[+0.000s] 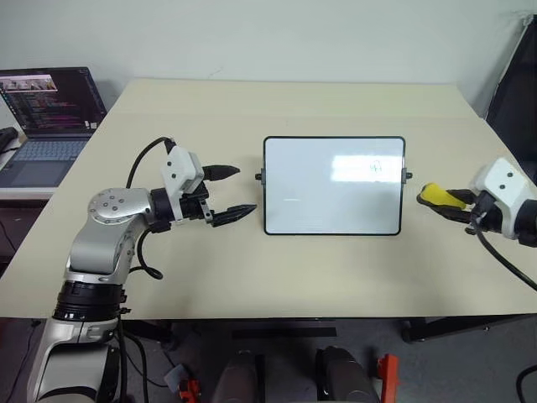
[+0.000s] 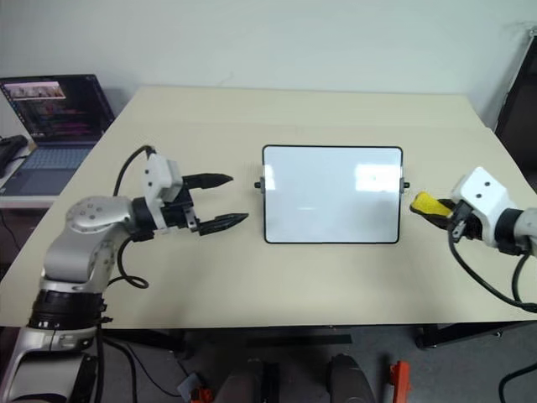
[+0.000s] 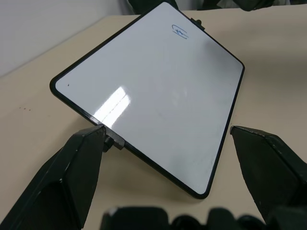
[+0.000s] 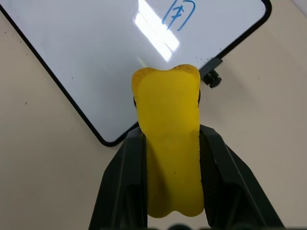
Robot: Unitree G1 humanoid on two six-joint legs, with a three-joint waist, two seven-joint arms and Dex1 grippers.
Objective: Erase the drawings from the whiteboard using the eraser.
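Surface: beige table [image 1: 336,277], matte, wide, with a faint seam across the far part.
Room: pale wall behind the table; open laptop [image 1: 46,113] on a side desk at 10 o'clock from the board, screen lit with code.
Whiteboard [image 1: 333,186]: flat on the table near its middle, black frame, small knob on each short side, glossy face with a bright glare patch.
Drawings [image 3: 179,30]: one small scribble near the board's far right corner, at about 2 o'clock from the board's middle; faint under glare in the head views, clearer from the wrists [image 4: 178,13].
Left gripper [image 1: 223,195]: spread wide, nothing between the fingers, just off the board's left edge at 9 o'clock, pointing toward it.
Right gripper [image 1: 453,201]: clenched on the eraser, at 3 o'clock from the board, just off its right edge.
Eraser [image 4: 169,139]: yellow block pinched between the two black fingers, tip sticking out toward the board's right knob, above the table.
Containers: no trays or bins on the table.
Cut off: laptop's left part, dark object at the right edge.
Hard to make out: colour and shape of the scribble.
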